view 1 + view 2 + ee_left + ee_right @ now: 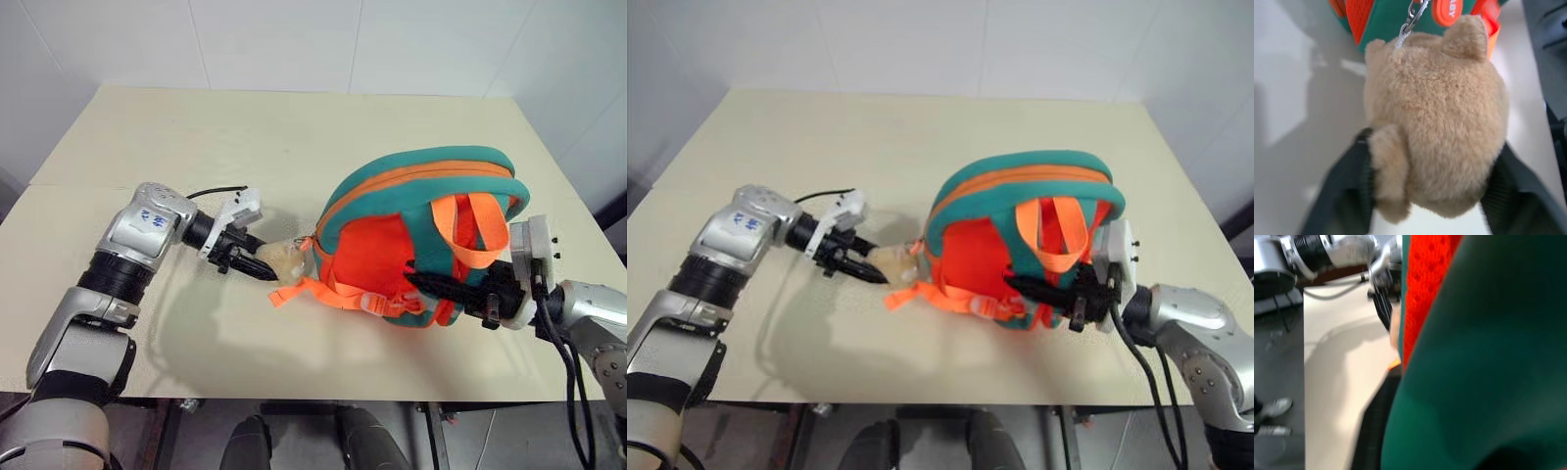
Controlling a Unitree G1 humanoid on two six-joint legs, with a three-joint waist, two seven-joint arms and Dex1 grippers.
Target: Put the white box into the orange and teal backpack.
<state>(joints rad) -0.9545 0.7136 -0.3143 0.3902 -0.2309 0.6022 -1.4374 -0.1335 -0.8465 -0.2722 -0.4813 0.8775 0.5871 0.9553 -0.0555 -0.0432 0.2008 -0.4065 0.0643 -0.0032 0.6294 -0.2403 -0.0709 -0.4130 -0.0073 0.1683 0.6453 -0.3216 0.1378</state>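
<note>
The orange and teal backpack [392,245] lies on the cream table [196,137], right of centre, zipper seam closed along its top. A tan plush toy [284,259] hangs from its zipper pull on the left. My left gripper [263,269] is at that toy. In the left wrist view its black fingers [1342,191] stand open on either side of the plush toy [1435,122], which looks unsqueezed. My right gripper [421,282] reaches in against the backpack's right side, by the orange straps. The white box is out of view.
Loose orange straps [313,292] trail from the backpack toward the left, by the plush toy. Open tabletop stretches behind and left of the backpack. White walls close in behind and to the right.
</note>
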